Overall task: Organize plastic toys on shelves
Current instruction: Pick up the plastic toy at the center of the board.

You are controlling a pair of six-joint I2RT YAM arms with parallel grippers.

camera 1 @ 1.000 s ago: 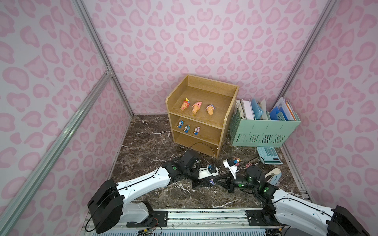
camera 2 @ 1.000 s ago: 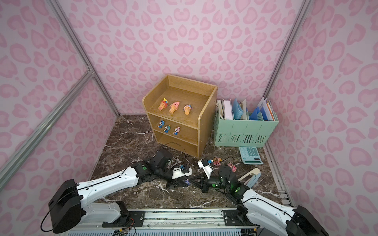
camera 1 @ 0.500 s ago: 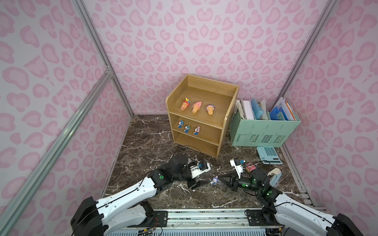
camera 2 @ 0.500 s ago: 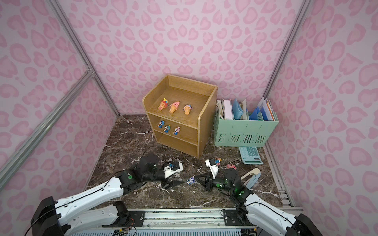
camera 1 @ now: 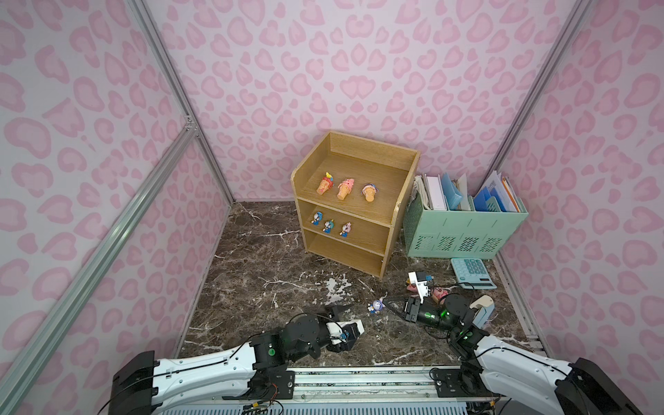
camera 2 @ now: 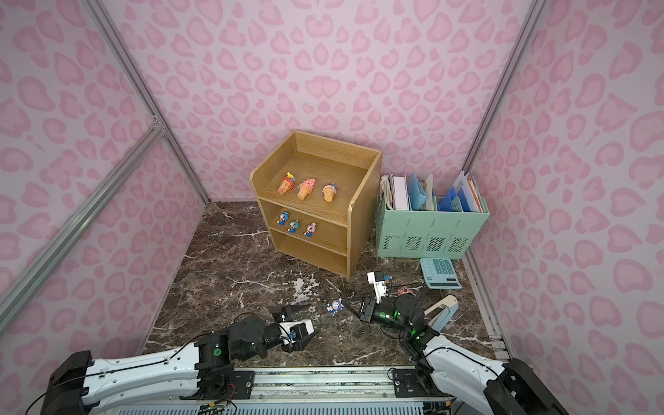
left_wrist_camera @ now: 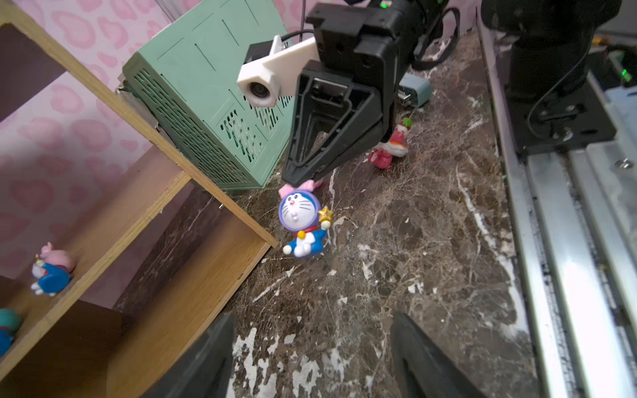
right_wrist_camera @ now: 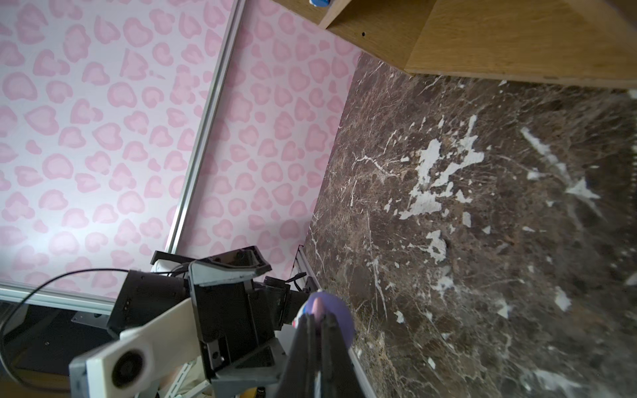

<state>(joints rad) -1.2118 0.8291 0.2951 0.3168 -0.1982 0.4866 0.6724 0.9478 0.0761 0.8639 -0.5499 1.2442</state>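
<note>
Shelves [camera 1: 373, 151] hold three cones [camera 1: 345, 188] on top, three blue figures [camera 1: 327, 225] mid-tier; bottom bare. Right gripper [left_wrist_camera: 300, 174] pinches a fourth blue toy [left_wrist_camera: 303, 224] near the table [camera 1: 273, 273], left gripper [left_wrist_camera: 312, 317] wide, empty; pink toys [camera 1: 438, 293] wait.

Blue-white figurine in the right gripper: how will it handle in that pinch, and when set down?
Likely rigid: the blue-white figurine looks like glossy moulded plastic, so it won't flex. The right gripper pinches only its small pink bow, so it may pivot or slip. Its big round head over tiny feet suggests it tips easily when set down.
</note>
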